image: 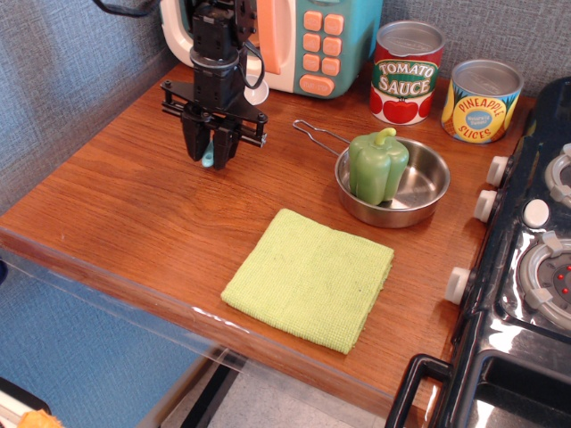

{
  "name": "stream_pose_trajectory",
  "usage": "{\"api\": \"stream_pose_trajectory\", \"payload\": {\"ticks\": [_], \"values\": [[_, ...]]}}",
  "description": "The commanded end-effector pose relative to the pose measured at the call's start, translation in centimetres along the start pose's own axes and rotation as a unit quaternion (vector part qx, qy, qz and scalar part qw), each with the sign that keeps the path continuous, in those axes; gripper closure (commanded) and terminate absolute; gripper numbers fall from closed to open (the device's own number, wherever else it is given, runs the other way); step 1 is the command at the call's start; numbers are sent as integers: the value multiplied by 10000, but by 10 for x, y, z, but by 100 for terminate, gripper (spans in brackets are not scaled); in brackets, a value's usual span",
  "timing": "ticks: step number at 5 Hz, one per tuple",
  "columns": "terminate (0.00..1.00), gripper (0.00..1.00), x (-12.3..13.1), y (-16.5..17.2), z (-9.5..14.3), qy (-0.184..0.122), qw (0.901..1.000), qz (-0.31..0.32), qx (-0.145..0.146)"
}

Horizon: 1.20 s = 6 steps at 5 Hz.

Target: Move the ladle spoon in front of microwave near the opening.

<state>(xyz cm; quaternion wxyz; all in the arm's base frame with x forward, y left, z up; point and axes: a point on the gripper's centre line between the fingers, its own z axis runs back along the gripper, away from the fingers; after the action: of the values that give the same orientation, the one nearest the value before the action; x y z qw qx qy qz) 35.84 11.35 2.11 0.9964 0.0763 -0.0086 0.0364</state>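
Gripping the ladle spoon (211,157) — fingers (194,143) closed on it — before the microwave (303,40).

A: Where's open room?
B: Bare tabletop (134,196) left of the green cloth (310,278).
A: Obstacles?
B: Microwave (312,45) behind; pan (419,192) holding a pepper (377,165) and two cans (407,71) right

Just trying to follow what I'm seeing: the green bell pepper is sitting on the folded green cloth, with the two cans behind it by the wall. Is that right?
Not quite. The green bell pepper stands in the small metal pan, not on the folded green cloth, which lies bare nearer the table's front edge. The observation.image view shows this. The tomato sauce can and pineapple slices can are indeed behind it by the wall.
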Motion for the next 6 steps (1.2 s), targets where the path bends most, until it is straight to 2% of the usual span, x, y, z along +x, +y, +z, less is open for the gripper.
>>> {"api": "stream_pose_trajectory", "payload": {"ticks": [1, 2, 3, 4, 5, 6], "values": [[0, 0, 14, 22, 14, -159, 9984, -537, -84], [0, 0, 13, 25, 31, -411, 9957, -799, -226], [0, 0, -2, 33, 74, -933, 9914, -791, -470], [0, 0, -22, 35, 92, -1036, 9915, -488, -617], [0, 0, -39, 24, 91, -899, 9932, -376, -632], [0, 0, -43, 18, 84, -756, 9934, -513, -698]]}}
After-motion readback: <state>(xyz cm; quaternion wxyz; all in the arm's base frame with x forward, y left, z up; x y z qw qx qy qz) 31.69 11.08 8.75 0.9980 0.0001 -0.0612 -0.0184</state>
